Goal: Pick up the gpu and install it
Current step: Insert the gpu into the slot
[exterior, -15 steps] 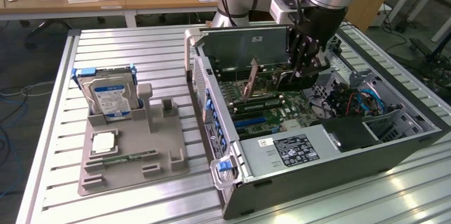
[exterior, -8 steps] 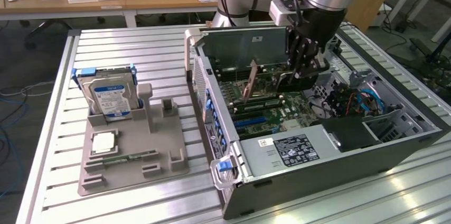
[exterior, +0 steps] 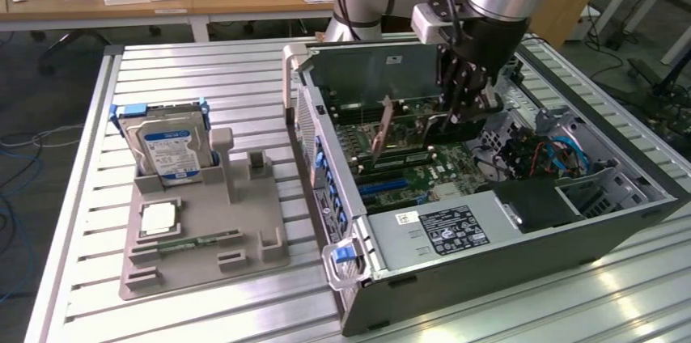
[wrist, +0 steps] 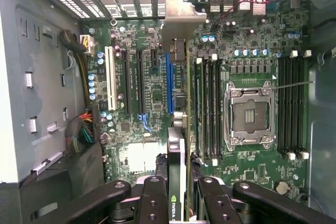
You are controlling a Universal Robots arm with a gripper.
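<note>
The gpu (wrist: 180,129) shows edge-on in the wrist view, a thin dark card with its silver bracket (wrist: 178,17) toward the case's rear slots. My gripper (wrist: 181,205) is shut on the card's near end, one finger (wrist: 152,203) on each side. The card hangs over the motherboard (wrist: 142,72), right beside the long blue slot (wrist: 169,82) and next to the memory slots. Whether it touches the slot I cannot tell. In the exterior view the gripper (exterior: 467,112) reaches down into the open computer case (exterior: 486,270), and the gpu's bracket end (exterior: 380,139) stands tilted above the board.
A grey fixture tray (exterior: 248,254) lies at the exterior view's left and holds an upright hard drive (exterior: 167,149), a memory stick (exterior: 200,239) and a small square chip (exterior: 160,218). Case walls, a cable bundle (wrist: 84,129) and the CPU socket (wrist: 249,114) surround the card.
</note>
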